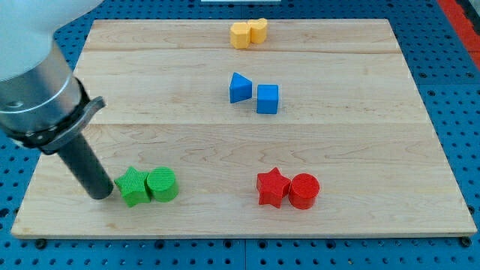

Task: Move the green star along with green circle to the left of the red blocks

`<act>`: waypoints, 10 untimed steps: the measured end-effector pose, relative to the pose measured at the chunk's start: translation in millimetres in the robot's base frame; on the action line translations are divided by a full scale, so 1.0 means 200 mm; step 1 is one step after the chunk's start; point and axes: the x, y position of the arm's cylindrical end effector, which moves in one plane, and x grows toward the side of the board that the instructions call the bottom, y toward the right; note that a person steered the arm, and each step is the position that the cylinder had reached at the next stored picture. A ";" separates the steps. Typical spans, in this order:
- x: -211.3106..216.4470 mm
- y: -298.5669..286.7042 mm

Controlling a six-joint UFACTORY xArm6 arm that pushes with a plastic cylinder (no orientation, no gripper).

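Observation:
The green star (133,186) and the green circle (162,184) sit touching each other near the view's bottom left of the wooden board (337,142). The red star (272,187) and the red circle (304,190) sit touching, further to the view's right in the same row. My tip (101,194) is just left of the green star, at or very near its left edge. The rod slants up to the view's upper left.
A blue triangle (240,88) and a blue cube (268,99) sit at mid board. Two yellow blocks (248,33) sit at the view's top edge. The arm's grey body (37,82) fills the upper left.

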 end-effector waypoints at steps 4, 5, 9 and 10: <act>-0.03 0.29; -0.03 0.33; 0.05 0.40; 0.05 0.48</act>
